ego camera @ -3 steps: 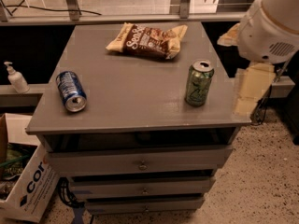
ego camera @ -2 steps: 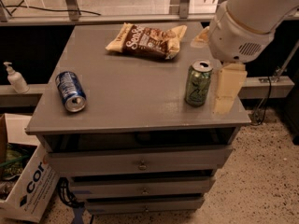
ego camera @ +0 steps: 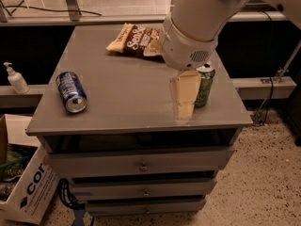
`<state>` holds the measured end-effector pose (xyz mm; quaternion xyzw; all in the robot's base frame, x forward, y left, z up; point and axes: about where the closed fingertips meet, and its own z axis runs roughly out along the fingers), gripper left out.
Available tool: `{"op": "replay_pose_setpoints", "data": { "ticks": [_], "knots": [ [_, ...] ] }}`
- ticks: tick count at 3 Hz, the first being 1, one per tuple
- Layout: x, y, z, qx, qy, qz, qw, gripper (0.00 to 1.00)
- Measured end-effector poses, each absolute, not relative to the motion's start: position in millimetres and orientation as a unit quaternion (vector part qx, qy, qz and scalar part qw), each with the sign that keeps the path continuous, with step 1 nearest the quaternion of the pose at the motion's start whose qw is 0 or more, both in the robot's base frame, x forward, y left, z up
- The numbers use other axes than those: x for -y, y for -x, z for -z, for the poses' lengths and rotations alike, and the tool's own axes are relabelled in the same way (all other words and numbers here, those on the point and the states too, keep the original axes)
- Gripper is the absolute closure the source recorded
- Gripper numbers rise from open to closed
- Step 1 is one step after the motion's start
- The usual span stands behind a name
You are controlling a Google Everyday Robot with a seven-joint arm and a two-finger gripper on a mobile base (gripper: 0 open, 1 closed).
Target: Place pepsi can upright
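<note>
The blue pepsi can [ego camera: 71,91] lies on its side at the left of the grey cabinet top [ego camera: 127,93], its silver end facing the front edge. My gripper [ego camera: 184,97] hangs from the white arm over the right half of the top, just left of the green can. It is far to the right of the pepsi can and holds nothing that I can see.
A green can [ego camera: 205,84] stands upright at the right, partly behind the gripper. A chip bag [ego camera: 136,39] lies at the back. A soap pump bottle [ego camera: 16,78] stands on a ledge at left. A cardboard box [ego camera: 23,182] sits on the floor at lower left.
The arm and gripper have swung left, from beyond the cabinet's right edge to over the top, now in front of the green can. The cans and bag have not moved.
</note>
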<state>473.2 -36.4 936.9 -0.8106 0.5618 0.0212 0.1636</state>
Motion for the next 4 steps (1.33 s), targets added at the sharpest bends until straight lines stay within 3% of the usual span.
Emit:
{"op": "replay_pose_setpoints", "data": {
  "ticks": [1,3,4],
  "knots": [
    [-7.8,-466.1,-929.7,-0.513,0.84,-0.034,0.173,0.0],
    [-6.2,-472.9,-930.5,-0.508,0.839,-0.037,0.192,0.0],
    [-9.9,-503.6,-932.6,-0.485,0.846,-0.029,0.219,0.0]
  ]
}}
